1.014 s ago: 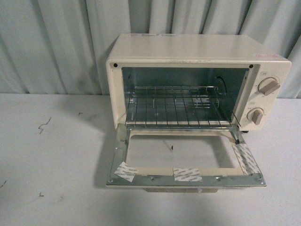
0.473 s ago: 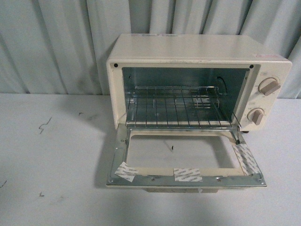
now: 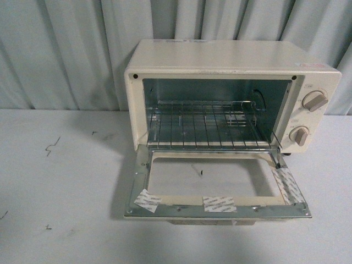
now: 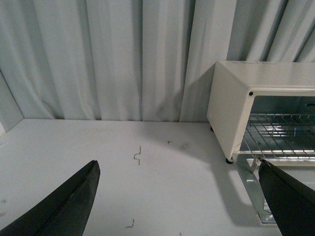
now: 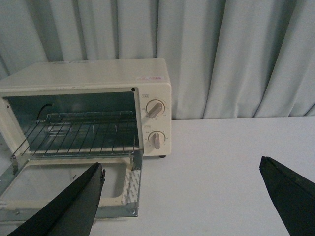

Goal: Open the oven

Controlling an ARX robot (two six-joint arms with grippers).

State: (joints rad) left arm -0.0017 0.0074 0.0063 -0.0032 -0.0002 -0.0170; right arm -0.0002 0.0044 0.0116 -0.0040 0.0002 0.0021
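I am finding the oven (image 3: pixel 231 93) standing on the table (image 3: pixel 60 187), its door (image 3: pixel 217 206) lying fully dropped and the wire rack (image 3: pixel 206 132) showing. Both the left tool (image 4: pixel 177 196) and the right tool (image 5: pixel 192 196) are standing wide apart, gripping nothing, well clear of it. I am judging the opening complete; keeping both arms off the door is best.

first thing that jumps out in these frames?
The oven, cream-white, stands at the centre-right of the table before a grey curtain, its door dropped flat toward the camera and the wire rack bare inside. Pieces of tape stick to the door's inner frame. Both wrist views show wide-open grippers, the left gripper and the right gripper, clear of the oven and holding nothing.
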